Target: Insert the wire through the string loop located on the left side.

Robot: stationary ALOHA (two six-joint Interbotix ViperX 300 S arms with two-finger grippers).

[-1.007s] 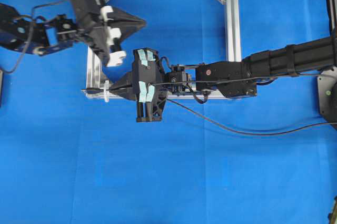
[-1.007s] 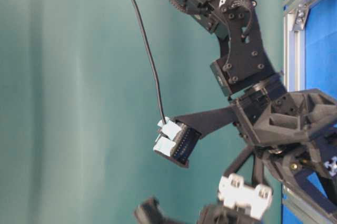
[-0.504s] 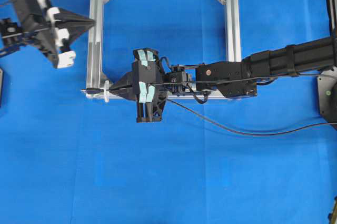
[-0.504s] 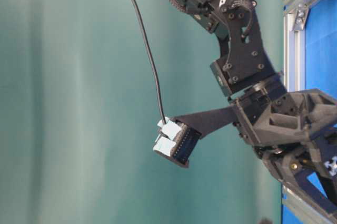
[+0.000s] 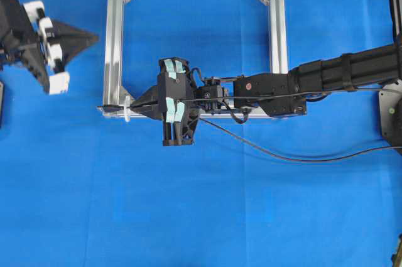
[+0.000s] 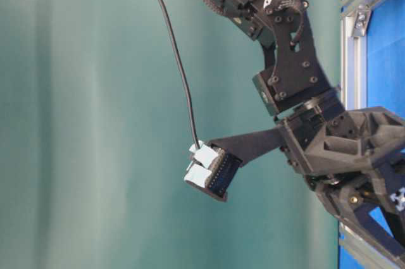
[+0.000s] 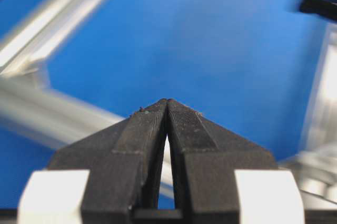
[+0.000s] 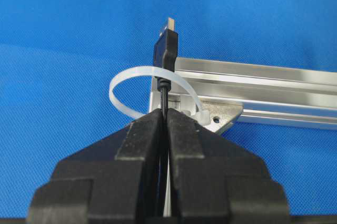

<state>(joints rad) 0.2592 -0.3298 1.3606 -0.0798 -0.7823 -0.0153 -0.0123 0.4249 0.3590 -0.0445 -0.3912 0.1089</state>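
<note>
Right gripper (image 5: 133, 107): ridged black fingers (image 8: 145, 142) are pinching the wire (image 8: 165, 97) tight, just behind its plug.
Wire: thin, black and flexible, it is ending in a boxy plug with a metal tip, poking through the string loop (image 8: 129, 84) toward 12 o'clock in the right wrist view.
String loop: a smooth white band is arching at the frame's (image 5: 114, 41) 7 o'clock corner.
Left gripper (image 5: 94, 38): closed and empty, it is hovering at 9 o'clock, beside the frame.
Frame: grooved silver aluminium is lying on the blue cloth-covered bench (image 5: 201, 217).
</note>
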